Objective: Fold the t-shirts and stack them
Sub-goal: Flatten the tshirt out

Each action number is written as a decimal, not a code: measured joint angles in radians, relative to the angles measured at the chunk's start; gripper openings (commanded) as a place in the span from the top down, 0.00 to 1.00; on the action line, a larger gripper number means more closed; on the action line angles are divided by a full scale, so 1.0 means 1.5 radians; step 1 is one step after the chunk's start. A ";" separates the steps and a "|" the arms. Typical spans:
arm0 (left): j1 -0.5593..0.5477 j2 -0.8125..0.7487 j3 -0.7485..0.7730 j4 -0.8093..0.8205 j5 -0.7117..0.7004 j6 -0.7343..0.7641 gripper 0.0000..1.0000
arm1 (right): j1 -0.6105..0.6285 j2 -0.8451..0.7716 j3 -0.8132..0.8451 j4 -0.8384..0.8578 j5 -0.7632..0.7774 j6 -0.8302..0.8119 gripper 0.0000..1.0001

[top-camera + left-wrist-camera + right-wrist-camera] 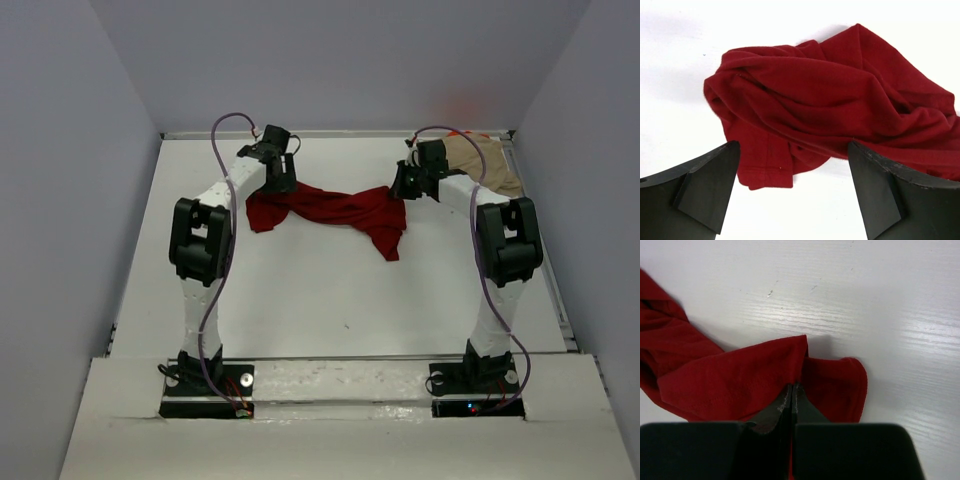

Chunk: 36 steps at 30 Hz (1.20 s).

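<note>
Lying crumpled, dark red t-shirt [330, 208], long axis left-right

The dark red t-shirt [330, 208] is plain, with no print or stripe, between the matte black left fingers [710, 185] and the black right fingers [785, 407], whose inner edges are scuffed grey. Beyond the right fingers, the tan t-shirt [490, 162] is also plain. The desk [350, 300] is white, faintly grain-streaked.

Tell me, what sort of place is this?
Likely a robot test booth: two arms bolted to a white table, plain walls around it, a dark red t-shirt between them.
</note>
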 measured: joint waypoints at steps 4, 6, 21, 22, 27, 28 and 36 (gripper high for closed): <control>0.000 0.022 0.005 0.002 0.001 0.000 0.05 | 0.000 -0.001 0.000 -0.002 0.000 0.000 1.00; 0.000 0.030 0.006 0.001 0.001 0.001 0.07 | 0.000 -0.004 -0.001 -0.002 0.000 0.000 1.00; 0.000 0.063 0.070 -0.002 -0.003 0.003 1.00 | 0.000 -0.053 -0.007 -0.006 -0.003 0.000 1.00; 0.000 0.063 0.070 -0.001 -0.004 0.002 1.00 | 0.000 -0.053 -0.008 -0.006 -0.003 0.000 1.00; 0.000 0.061 0.063 0.002 -0.015 -0.001 1.00 | 0.002 -0.053 -0.008 -0.006 -0.002 0.000 1.00; 0.000 0.057 0.055 0.005 -0.018 -0.003 1.00 | 0.005 -0.053 -0.007 -0.006 0.005 0.000 1.00; 0.000 -0.020 0.010 0.003 -0.054 -0.020 1.00 | 0.045 -0.054 0.021 -0.043 0.101 -0.023 1.00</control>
